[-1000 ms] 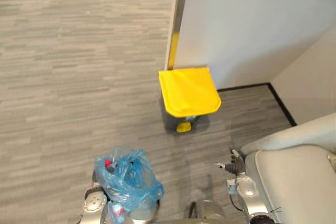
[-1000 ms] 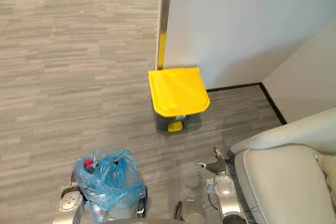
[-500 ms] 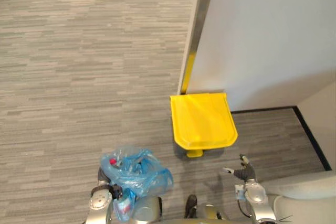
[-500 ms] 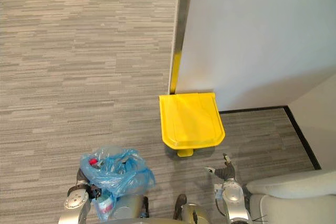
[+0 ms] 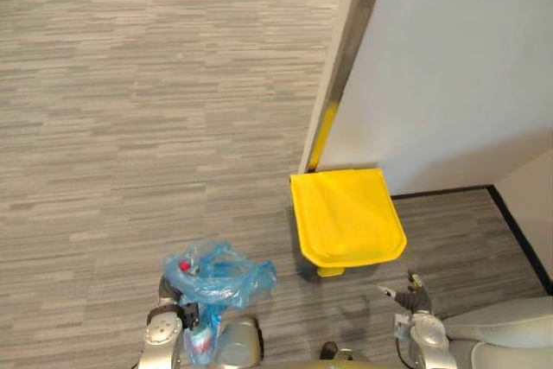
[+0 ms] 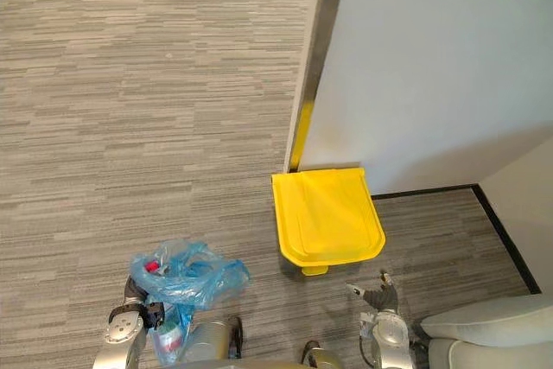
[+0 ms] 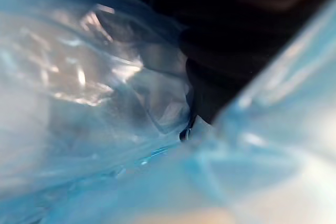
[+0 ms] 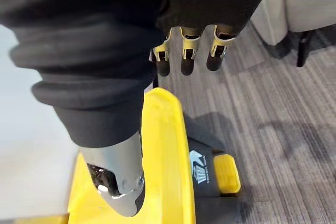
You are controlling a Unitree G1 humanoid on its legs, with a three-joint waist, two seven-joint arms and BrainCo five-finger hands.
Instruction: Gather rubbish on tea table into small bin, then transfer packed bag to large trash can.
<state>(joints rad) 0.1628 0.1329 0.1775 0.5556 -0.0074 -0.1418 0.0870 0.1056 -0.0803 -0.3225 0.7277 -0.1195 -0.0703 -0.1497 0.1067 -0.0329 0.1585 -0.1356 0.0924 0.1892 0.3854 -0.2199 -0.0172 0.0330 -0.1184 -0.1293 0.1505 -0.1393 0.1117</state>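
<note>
1. The left hand [image 6: 138, 310] carries the packed blue bag [image 5: 216, 274] above the floor [image 5: 130, 127]. Its grip is closed on the bag.
2. The right hand [image 5: 413, 296] hangs loosely spread, empty.
3. Beyond, the yellow-lidded trash can [image 5: 347, 218] stands closed against the wall [image 5: 449, 66].

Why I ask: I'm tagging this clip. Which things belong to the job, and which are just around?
Job: blue rubbish bag, at the left hand; yellow-lidded trash can; its yellow pedal; right hand, open, near the can.
Just around: cream seat; white wall; grey floor.
</note>
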